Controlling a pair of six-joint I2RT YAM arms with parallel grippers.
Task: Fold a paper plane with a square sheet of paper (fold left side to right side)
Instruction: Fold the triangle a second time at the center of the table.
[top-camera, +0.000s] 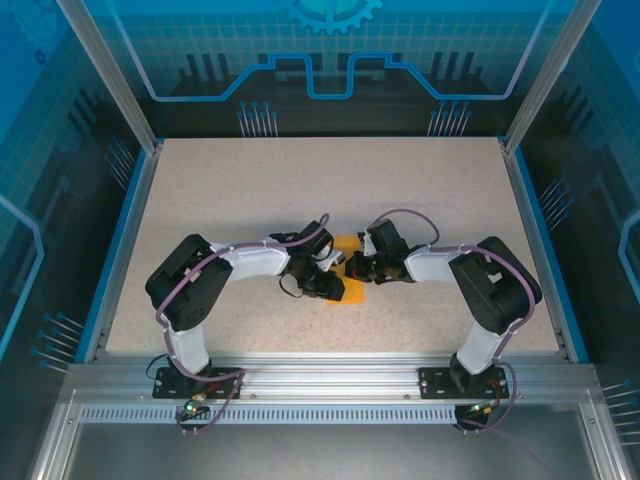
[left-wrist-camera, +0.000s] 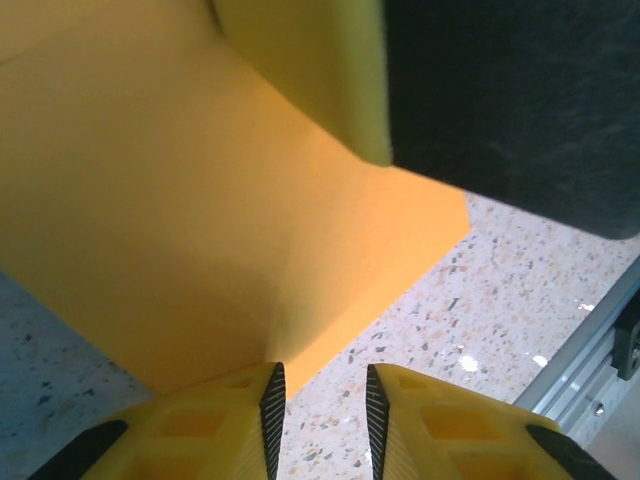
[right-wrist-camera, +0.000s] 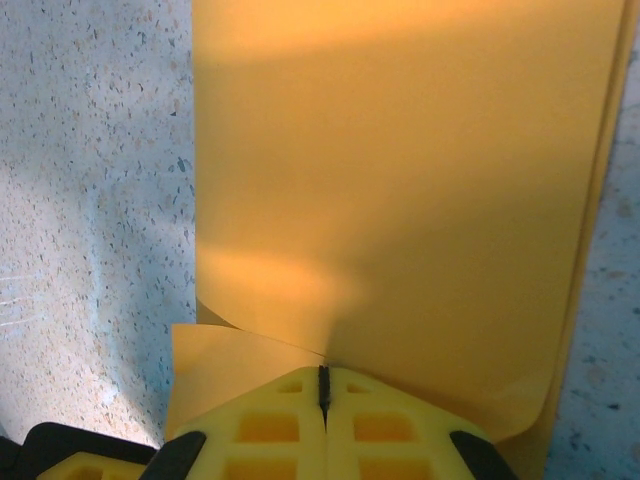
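Observation:
The square sheet of paper (top-camera: 350, 293) is bright orange and lies mid-table between both grippers, doubled over into two layers (right-wrist-camera: 400, 180). No paper plane is in view. My right gripper (right-wrist-camera: 323, 372) is shut on the near edge of the upper layer, which lifts off the lower layer (right-wrist-camera: 215, 370). My left gripper (left-wrist-camera: 322, 395) is open with a narrow gap, only speckled table between the jaws; its left finger (left-wrist-camera: 240, 420) sits at the paper's corner (left-wrist-camera: 200, 220). In the top view the left gripper (top-camera: 337, 262) and right gripper (top-camera: 358, 268) nearly meet over the sheet. The right gripper's fingers pinch the paper's edge.
The speckled table (top-camera: 300, 190) has blue side edges and an aluminium rail (top-camera: 320, 375) along the front, also seen as a rail (left-wrist-camera: 600, 330) close to the left gripper. Frame posts (top-camera: 110, 80) stand at the back corners.

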